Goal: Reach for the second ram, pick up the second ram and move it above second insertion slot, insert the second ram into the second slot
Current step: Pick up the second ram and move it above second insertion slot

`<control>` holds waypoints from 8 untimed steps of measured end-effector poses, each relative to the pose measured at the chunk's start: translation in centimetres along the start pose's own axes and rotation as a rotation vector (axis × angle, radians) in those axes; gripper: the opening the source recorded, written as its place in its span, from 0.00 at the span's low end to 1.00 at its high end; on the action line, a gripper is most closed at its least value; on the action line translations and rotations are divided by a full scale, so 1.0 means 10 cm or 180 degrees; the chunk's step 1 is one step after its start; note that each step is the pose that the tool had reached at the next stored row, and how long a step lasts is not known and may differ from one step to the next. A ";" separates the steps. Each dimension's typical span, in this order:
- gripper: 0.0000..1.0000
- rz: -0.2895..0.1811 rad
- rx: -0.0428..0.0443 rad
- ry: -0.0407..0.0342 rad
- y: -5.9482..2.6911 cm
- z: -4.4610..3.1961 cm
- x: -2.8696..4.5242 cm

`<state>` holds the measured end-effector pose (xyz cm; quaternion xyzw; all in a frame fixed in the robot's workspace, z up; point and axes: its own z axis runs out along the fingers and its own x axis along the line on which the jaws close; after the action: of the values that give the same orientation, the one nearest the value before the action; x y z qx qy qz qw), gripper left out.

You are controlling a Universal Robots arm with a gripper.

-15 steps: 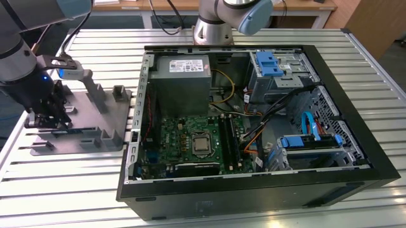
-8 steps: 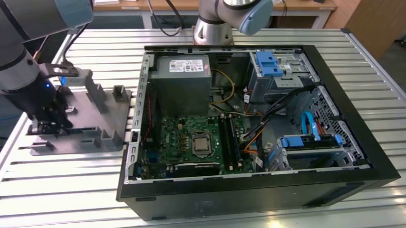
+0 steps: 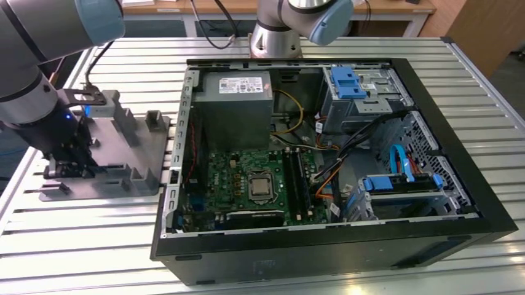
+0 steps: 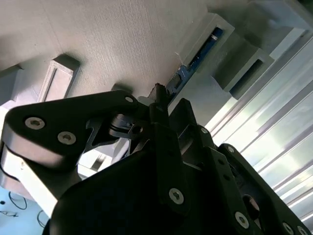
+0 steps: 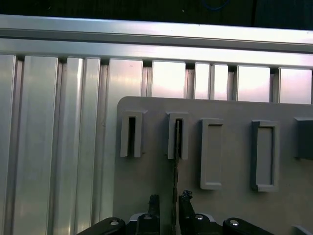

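Second ram (image 5: 175, 164): thin flat board, upright in matte grey holder (image 5: 142, 181) | fingers (image 5: 154, 204) open, straddling it

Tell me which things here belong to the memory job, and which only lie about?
In the job: second ram standing in the grey holder; gripper open astride it; memory slots in the computer case.
Lying about: power supply; blue drive brackets; cables.

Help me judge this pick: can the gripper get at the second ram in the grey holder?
Likely yes: the gripper sits over the grey holder, its fingers open on either side of the second ram, which stands on edge. Nothing lies between them.
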<state>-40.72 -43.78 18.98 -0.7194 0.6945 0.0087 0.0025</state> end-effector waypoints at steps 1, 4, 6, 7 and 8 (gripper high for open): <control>0.30 0.0000 0.0000 0.0000 0.000 0.000 0.000; 0.30 0.0000 0.0000 0.0000 0.000 0.001 0.000; 0.30 0.0000 0.0000 0.0000 -0.001 0.002 0.000; 0.28 0.0000 0.0000 0.0000 0.000 0.003 0.000; 0.22 0.0000 0.0000 0.0000 0.000 0.003 0.000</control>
<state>-40.72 -43.78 18.96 -0.7195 0.6945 0.0087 0.0025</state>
